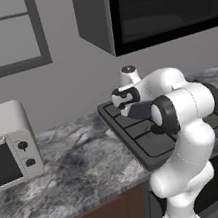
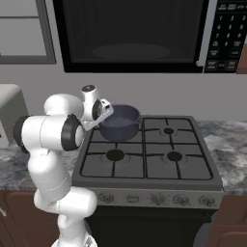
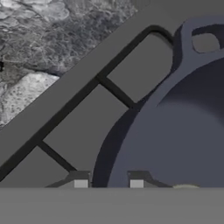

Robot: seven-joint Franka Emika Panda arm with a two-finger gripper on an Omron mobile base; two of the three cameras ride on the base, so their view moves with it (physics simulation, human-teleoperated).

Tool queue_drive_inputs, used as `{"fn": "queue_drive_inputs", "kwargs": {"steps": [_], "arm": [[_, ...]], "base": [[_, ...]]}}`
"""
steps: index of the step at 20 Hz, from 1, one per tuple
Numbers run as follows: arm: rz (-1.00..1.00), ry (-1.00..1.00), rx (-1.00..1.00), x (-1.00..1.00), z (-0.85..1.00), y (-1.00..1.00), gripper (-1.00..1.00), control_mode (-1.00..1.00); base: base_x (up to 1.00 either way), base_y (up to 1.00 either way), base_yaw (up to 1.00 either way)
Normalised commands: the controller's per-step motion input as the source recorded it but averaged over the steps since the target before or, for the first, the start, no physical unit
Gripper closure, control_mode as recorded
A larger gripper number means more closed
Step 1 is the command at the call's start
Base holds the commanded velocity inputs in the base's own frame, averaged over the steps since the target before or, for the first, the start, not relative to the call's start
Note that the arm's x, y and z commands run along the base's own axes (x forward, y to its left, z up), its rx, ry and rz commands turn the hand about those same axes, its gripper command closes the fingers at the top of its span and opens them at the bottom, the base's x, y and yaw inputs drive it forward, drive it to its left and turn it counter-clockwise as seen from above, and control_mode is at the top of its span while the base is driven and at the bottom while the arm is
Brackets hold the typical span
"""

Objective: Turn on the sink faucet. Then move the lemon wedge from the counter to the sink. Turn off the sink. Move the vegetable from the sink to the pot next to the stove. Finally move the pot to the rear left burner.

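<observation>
Dark pot [image 2: 119, 123] sits on stove [image 2: 159, 166], rim between tool [image 3: 108, 183] tips.

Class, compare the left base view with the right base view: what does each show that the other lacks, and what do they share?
Left base view alone: the door and knobs of a white toaster oven on the counter left of the stove.

Right base view alone: the dark pot seen plainly on the rear left burner, three bare burners, the knob row, and a microwave keypad.

Both: the white arm, the black stove, the marbled counter, the dark microwave overhead and a window frame at upper left.
</observation>
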Motion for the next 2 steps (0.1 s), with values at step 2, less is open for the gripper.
{"fn": "queue_drive_inputs", "kwargs": {"steps": [2], "arm": [[0.04,-0.03,0.0,0.0,0.0,0.0,-1.0,-1.0]], "base": [[0.0,0.0,0.0]]}}
